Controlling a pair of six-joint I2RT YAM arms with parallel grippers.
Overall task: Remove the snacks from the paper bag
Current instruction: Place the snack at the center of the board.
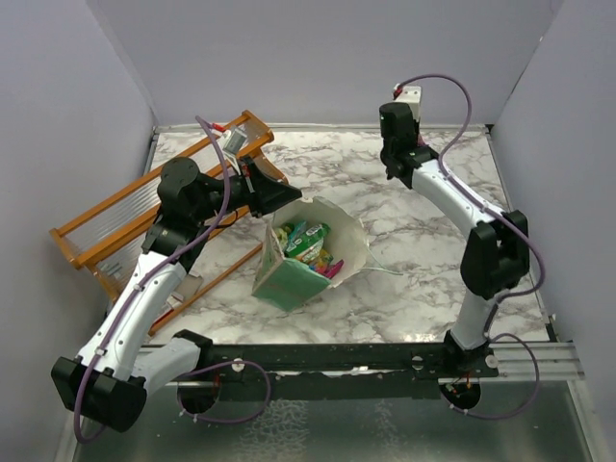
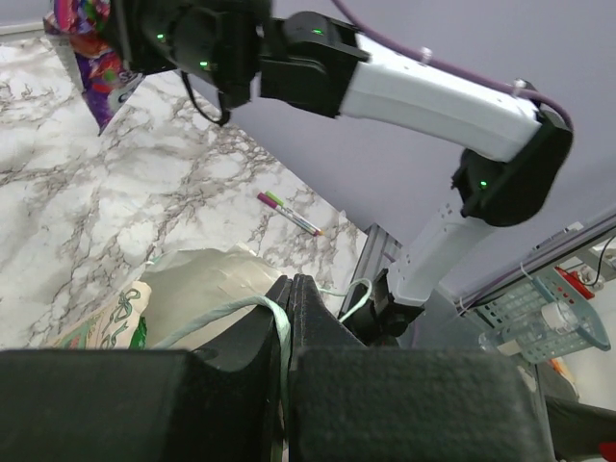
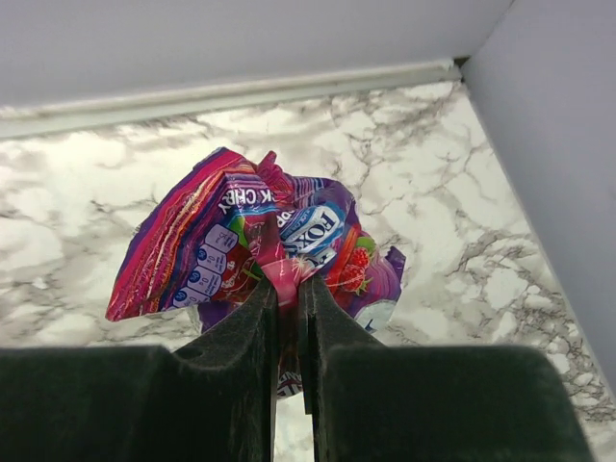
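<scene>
- The left gripper (image 2: 291, 289) was fully closed, its two dark fingers pressed together on the white string handle (image 2: 231, 310) of the paper bag (image 1: 289, 279).
- The string ran out from between the fingertips and curved away to the left over the bag's pale rim, which lay directly beneath and just ahead of those fingers.
- The mint-green bag stood upright on the marble table (image 1: 423, 279), its cream-lined mouth open just past the left gripper's tip.
- Inside that mouth, below the left gripper, sat the remaining snacks (image 1: 308, 243), a cluster of green, teal and pink packets.
- The right gripper (image 3: 286, 289) was nearly closed, pinching the crimped edge of a purple and red packet (image 3: 221, 241).
- That packet fanned out ahead of the right fingertips, above the marble near the far wall.
- The right gripper and its packet were well apart from the bag.
- A pink-capped pen (image 2: 289, 213) lay on the table beyond the left gripper's fingers.
- An orange wooden rack (image 1: 125, 217) stood behind the left arm, at the table's left side.
</scene>
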